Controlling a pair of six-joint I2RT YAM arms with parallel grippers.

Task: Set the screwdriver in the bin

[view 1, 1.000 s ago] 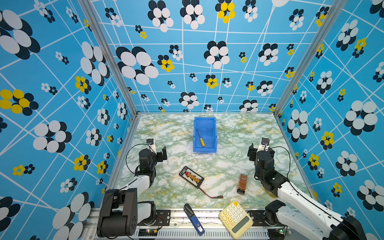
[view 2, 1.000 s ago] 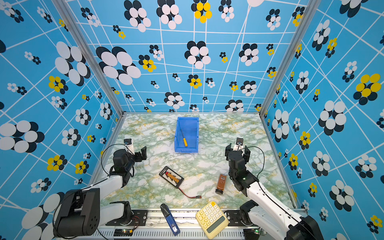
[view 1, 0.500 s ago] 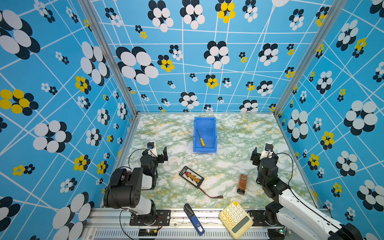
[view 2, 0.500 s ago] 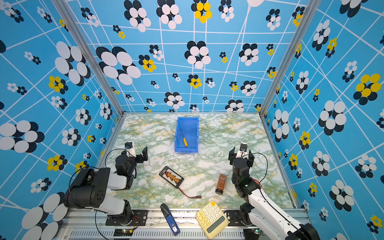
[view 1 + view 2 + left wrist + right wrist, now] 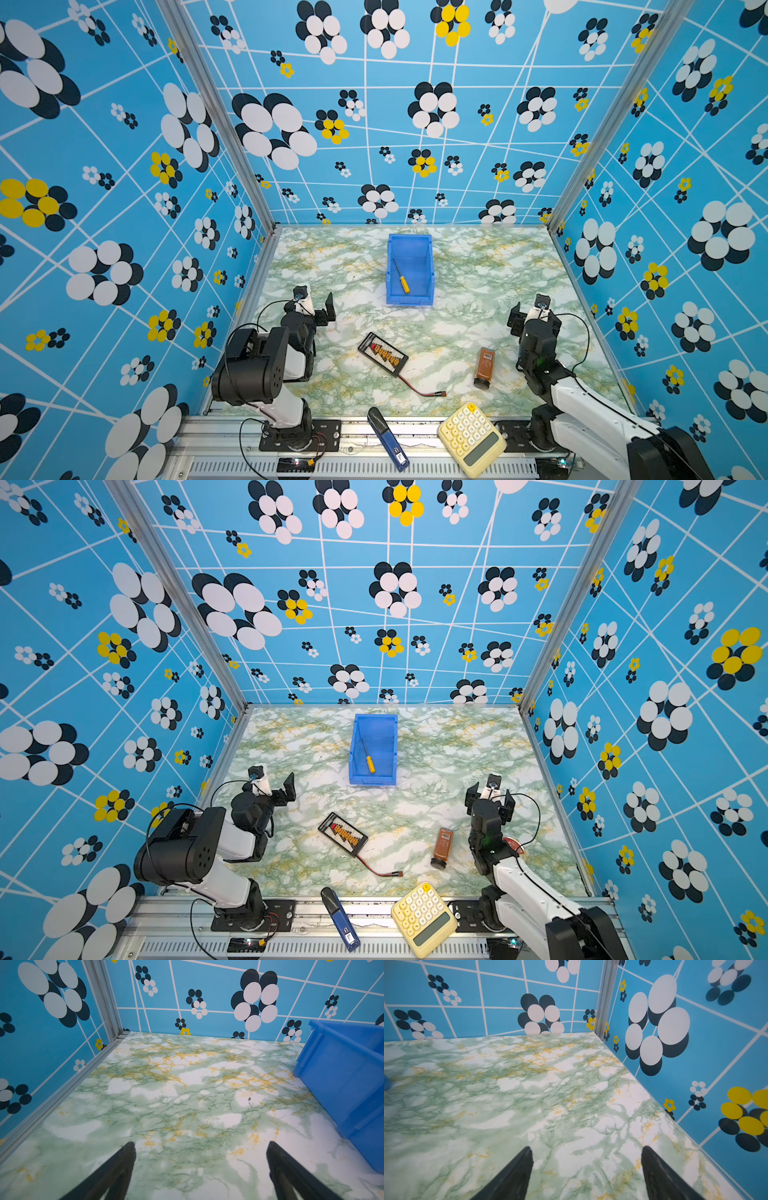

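The screwdriver [image 5: 402, 277] [image 5: 368, 759], with a yellow-orange handle and thin shaft, lies inside the blue bin [image 5: 409, 238] [image 5: 376, 718] at the middle back of the table in both top views. My left gripper [image 5: 318, 303] [image 5: 276, 784] hovers low at the front left, open and empty, well short of the bin. In the left wrist view its fingers [image 5: 124, 1157] stand wide apart over bare marble, with the bin [image 5: 342, 1076] off to one side. My right gripper [image 5: 534, 312] [image 5: 490, 793] [image 5: 586, 1149] is open and empty at the front right.
A black battery pack with a red cable [image 5: 382, 353] lies at the front centre, and a brown bottle [image 5: 484, 365] lies near the right arm. A yellow calculator [image 5: 471, 436] and a dark-blue pen-like tool [image 5: 388, 438] rest on the front rail. Patterned walls close three sides.
The right arm has folded back toward its base at the front; the left arm's elbow has swung away from the front. The right gripper has drifted nearer the front. The screwdriver has stayed in the bin.
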